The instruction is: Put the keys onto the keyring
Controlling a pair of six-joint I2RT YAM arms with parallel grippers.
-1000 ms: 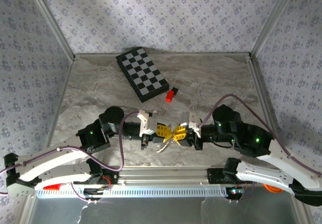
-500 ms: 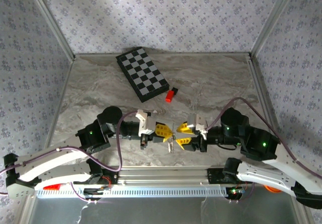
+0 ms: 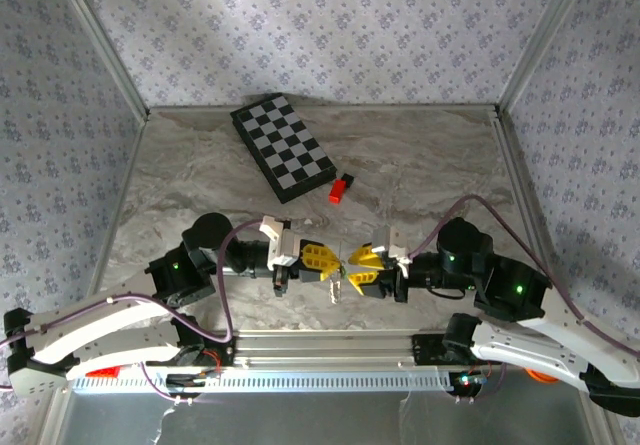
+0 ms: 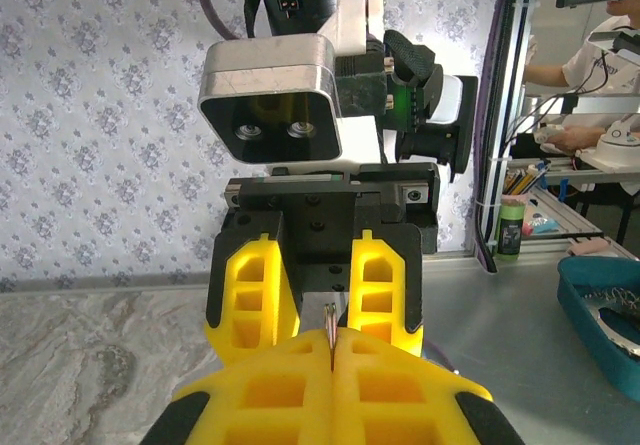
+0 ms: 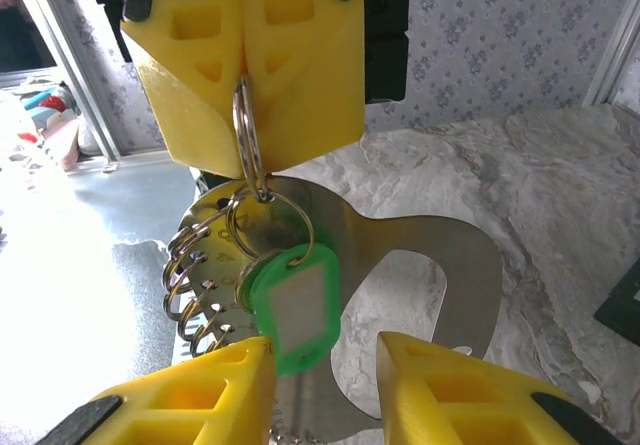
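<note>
right gripper [image 3: 355,270] backed off, seemingly opened — slightly

Table [image 3: 430,165]: grey marbled top. Walls [image 3: 330,25]: pale floral wallpaper, behind the table and along both its sides. Posts [image 3: 103,40]: aluminium, rising from the table's back corners. Rail [image 3: 330,343]: metal, along the table's near edge. Strip [image 3: 270,383]: white, slotted, just past that edge.

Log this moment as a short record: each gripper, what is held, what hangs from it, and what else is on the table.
left gripper: shut, pinching one ring of the keyring
keyring: hangs below the left gripper, several linked rings
green tag: on a ring, hanging in front of a flat metal plate
right gripper: open, facing the left gripper, gripping nothing
table: checkerboard at the back, red-and-black block near its front corner
</note>
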